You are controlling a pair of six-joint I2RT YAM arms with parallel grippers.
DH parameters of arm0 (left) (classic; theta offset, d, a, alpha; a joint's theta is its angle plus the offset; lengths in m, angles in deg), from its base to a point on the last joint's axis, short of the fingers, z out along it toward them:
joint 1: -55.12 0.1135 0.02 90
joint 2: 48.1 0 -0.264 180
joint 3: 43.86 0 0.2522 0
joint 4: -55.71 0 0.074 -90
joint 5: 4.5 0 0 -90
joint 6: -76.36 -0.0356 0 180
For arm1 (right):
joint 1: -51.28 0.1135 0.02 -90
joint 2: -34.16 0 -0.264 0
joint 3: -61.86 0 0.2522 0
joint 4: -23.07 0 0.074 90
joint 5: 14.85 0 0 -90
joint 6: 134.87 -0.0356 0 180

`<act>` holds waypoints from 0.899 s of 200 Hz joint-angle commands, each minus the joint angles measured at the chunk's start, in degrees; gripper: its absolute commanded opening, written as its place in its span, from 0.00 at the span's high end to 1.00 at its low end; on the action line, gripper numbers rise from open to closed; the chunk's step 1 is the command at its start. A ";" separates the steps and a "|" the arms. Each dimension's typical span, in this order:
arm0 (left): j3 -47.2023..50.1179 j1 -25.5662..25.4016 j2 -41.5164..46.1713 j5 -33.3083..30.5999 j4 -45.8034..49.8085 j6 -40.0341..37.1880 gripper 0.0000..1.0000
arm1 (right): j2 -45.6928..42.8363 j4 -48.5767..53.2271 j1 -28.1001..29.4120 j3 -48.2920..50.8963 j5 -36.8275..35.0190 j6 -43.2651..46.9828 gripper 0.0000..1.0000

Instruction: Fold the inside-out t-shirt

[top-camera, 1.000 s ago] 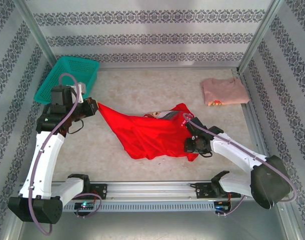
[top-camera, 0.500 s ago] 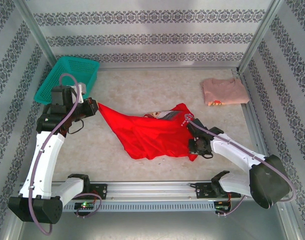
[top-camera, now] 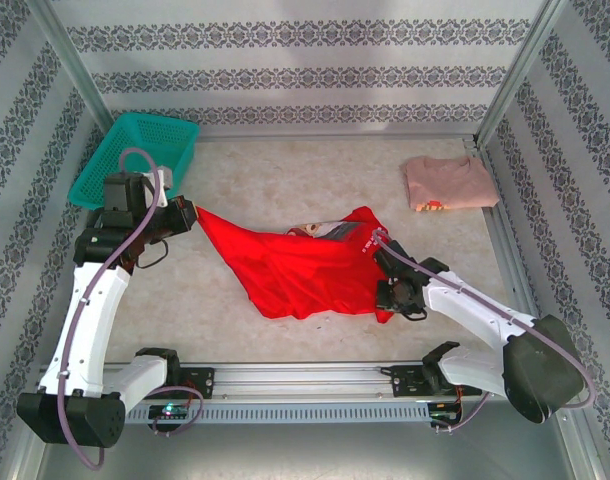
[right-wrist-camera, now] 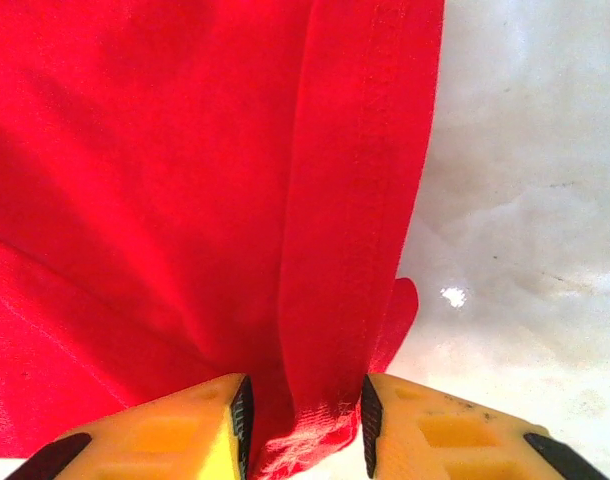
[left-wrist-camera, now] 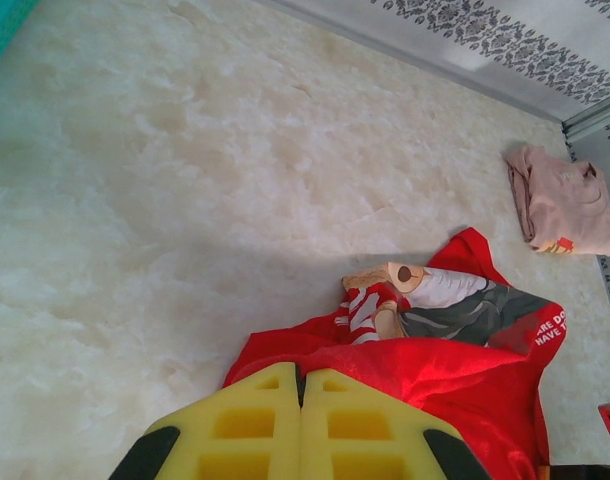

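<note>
The left gripper (left-wrist-camera: 301, 378) has its jaws pressed together, pinching a corner of the red t-shirt (top-camera: 295, 265). The right gripper (right-wrist-camera: 305, 395) has its 2 jaws spread around a hem fold.

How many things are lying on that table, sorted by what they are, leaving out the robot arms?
Shirts: 2, the red t-shirt and the pale pink shirt
Baskets: 1, the teal basket
Total: 3
</note>
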 commanded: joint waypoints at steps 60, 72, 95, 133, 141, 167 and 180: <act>0.76 0.61 0.72 -0.04 -1.63 0.51 1.00 | -1.93 0.81 -1.15 0.75 -1.95 -0.81 1.00; 1.08 0.67 0.73 -0.98 -1.74 0.64 1.00 | -4.48 1.74 -2.05 -0.33 -3.32 0.37 1.00; 1.39 2.23 0.67 -1.67 -3.10 2.46 1.00 | -12.62 -0.70 -4.91 -4.25 -2.75 5.80 1.00; -3.57 9.97 0.47 -1.00 -8.20 8.11 1.00 | -25.85 -21.35 -17.32 -8.15 9.79 10.17 1.00; -4.19 11.71 0.26 -1.03 -10.49 10.22 1.00 | -24.75 -25.90 -19.76 -8.40 13.52 8.90 1.00; -9.49 13.79 -2.79 2.29 -12.61 15.08 1.00 | -18.02 -22.78 -24.75 -20.29 19.48 12.22 1.00; -16.72 13.96 -3.20 0.44 -9.74 13.32 1.00 | -18.91 -20.56 -25.70 -27.20 17.20 14.95 1.00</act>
